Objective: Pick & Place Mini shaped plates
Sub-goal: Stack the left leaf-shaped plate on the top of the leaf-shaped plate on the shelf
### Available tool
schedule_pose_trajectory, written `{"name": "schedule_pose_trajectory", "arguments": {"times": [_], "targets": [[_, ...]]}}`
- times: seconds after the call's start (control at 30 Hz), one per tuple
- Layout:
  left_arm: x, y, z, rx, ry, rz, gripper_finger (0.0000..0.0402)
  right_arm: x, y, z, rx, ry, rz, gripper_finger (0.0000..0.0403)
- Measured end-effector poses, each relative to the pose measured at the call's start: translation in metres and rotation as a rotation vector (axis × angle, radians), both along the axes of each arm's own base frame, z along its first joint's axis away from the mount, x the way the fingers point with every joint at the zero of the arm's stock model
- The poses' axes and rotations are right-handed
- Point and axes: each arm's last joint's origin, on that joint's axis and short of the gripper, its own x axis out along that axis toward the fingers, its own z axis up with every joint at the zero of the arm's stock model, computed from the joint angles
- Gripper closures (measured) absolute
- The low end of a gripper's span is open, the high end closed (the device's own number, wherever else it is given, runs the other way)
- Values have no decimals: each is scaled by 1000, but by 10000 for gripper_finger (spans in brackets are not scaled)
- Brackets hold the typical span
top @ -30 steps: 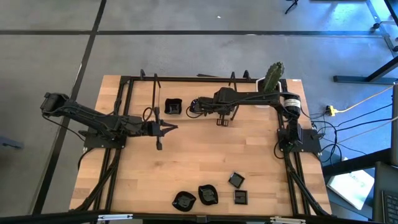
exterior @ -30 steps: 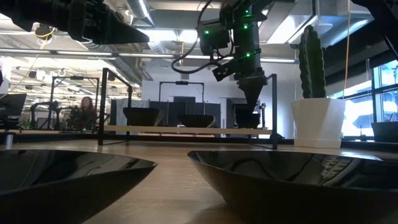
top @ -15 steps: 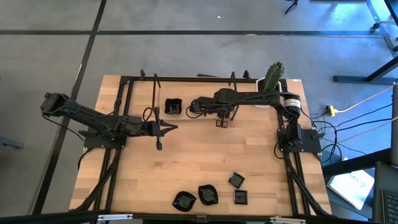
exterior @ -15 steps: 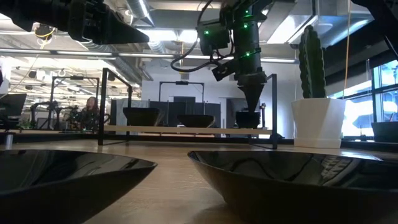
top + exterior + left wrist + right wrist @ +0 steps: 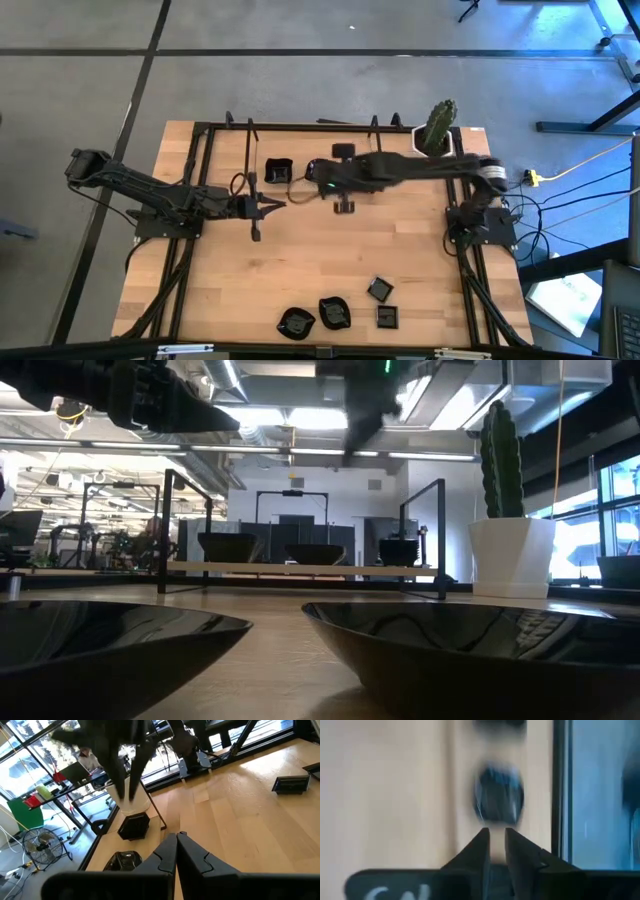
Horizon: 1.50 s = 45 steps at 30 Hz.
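Plates (image 5: pixel 340 312) wait in a cluster at the counter's (image 5: pixel 300 260) near edge.
Right hand (image 5: pixel 337 175) hovers near the far rail, slightly parted, empty; left hand (image 5: pixel 280 204) shut. Fast sweeping risks clipping the rail-side plates (image 5: pixel 277 171).

We count seven glossy black mini plates on the worktop. Three plates sit in a row near the far edge. Four lie clustered at the near edge: a wavy-rimmed one (image 5: pixel 296 322), a rounded one (image 5: pixel 334 312), two small squares (image 5: pixel 380 290) (image 5: pixel 388 317).
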Motion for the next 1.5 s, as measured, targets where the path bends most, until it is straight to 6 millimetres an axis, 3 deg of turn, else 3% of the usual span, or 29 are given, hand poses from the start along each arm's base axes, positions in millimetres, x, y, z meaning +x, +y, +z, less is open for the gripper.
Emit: {"name": "schedule_pose_trajectory", "arguments": {"times": [0.17,0.3,0.4,0.7,0.77,0.97,1.17,1.33,1.5], "targets": [[0,0,-1,3,15,0,394,-30,47,47,60,-337,320,382],[0,0,-1,3,14,0,396,-69,67,57,234,-576,431,396],[0,0,-1,3,13,0,399,-95,83,34,331,-626,481,389],[0,0,-1,-22,7,-9,396,-158,118,-78,358,-712,564,395],[0,0,-1,-19,8,-13,398,-171,119,-97,326,-764,595,395],[0,0,-2,22,26,2,399,-202,101,-123,362,-904,557,399],[0,0,-2,24,26,5,392,-225,86,-122,478,-1084,657,400],[0,0,-2,60,31,-2,399,-236,80,-115,466,-1140,682,398],[1,-3,-1,-165,-16,-65,398,-240,78,-118,418,-1099,707,397]]}}
